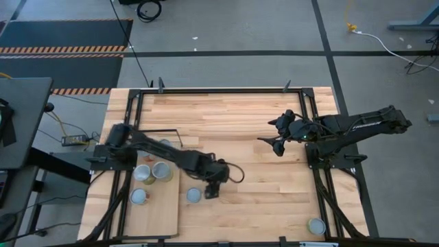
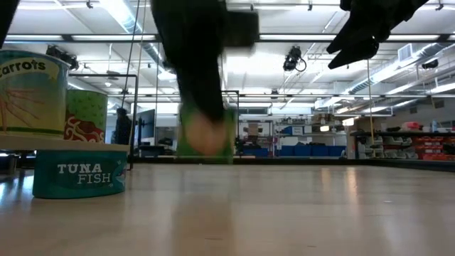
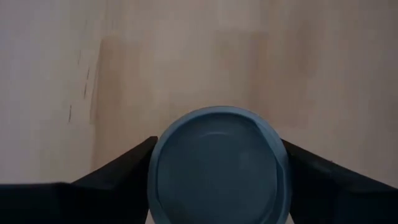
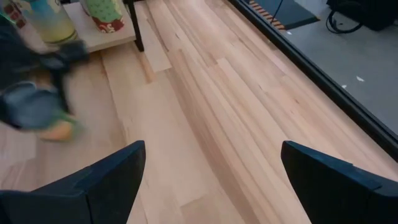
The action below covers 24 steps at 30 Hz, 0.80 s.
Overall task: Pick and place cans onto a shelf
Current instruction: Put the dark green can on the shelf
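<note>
The left gripper (image 1: 212, 190) sits over the planked butcher-block tabletop (image 1: 260, 192), just off the long edge of the flat pale plywood shelf board (image 1: 164, 213). In the left wrist view its dark fingers (image 3: 118, 171) stand on either side of a small round tin with a blue-grey lid (image 3: 217, 165), close against its wall; whether they press it I cannot tell. From table height this tin appears as a green-labelled blur (image 2: 206, 131) under the arm. Another grey-lidded can (image 1: 194, 195) lies on the tabletop just beside that gripper. Several lidded tins (image 1: 152, 171) rest on the shelf, near its thin black wire frame (image 1: 171, 132). One more silver-lidded can (image 1: 316, 226) stands near the tabletop's front right corner. The right gripper (image 1: 274, 135) hovers over the right part of the tabletop, its fingers (image 4: 106, 177) spread wide and holding nothing.
</note>
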### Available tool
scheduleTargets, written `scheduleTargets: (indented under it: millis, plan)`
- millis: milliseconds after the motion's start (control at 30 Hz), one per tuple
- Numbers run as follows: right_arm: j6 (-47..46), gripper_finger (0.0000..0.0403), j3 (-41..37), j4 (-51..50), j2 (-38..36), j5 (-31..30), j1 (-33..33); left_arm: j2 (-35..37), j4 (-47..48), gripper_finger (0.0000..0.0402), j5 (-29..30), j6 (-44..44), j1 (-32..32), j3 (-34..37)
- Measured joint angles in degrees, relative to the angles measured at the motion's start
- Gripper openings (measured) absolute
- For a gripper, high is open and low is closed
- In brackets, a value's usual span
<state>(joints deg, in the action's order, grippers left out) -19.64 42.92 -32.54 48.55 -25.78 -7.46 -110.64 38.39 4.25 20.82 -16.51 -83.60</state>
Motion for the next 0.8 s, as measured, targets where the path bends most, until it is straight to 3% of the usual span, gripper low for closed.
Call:
scheduleTargets:
  millis: [133,267,433,600,800]
  plan:
    - [-0.05,0.0381,0.04,0.47,0.96,-0.04,-0.02,8.29,7.44,0.0283,2.23,5.13,-4.34,-3.64]
    - [-0.14,0.0381,0.04,1.00,2.63,-0.04,-0.07,15.21,10.11,0.0283,7.24,12.95,-10.89,-3.53]
    - [-2.57,0.0381,0.04,3.18,5.06,1.49,-0.27,19.52,21.72,0.0283,11.23,25.78,-21.48,-1.13]
    - [-6.47,0.0381,0.04,3.87,6.80,4.04,-0.89,20.40,30.12,0.0283,12.46,49.71,-29.14,3.66]
    - [-8.97,0.0381,0.02,4.71,7.57,4.52,-1.79,20.36,29.70,0.0283,9.63,80.32,-32.46,8.09]
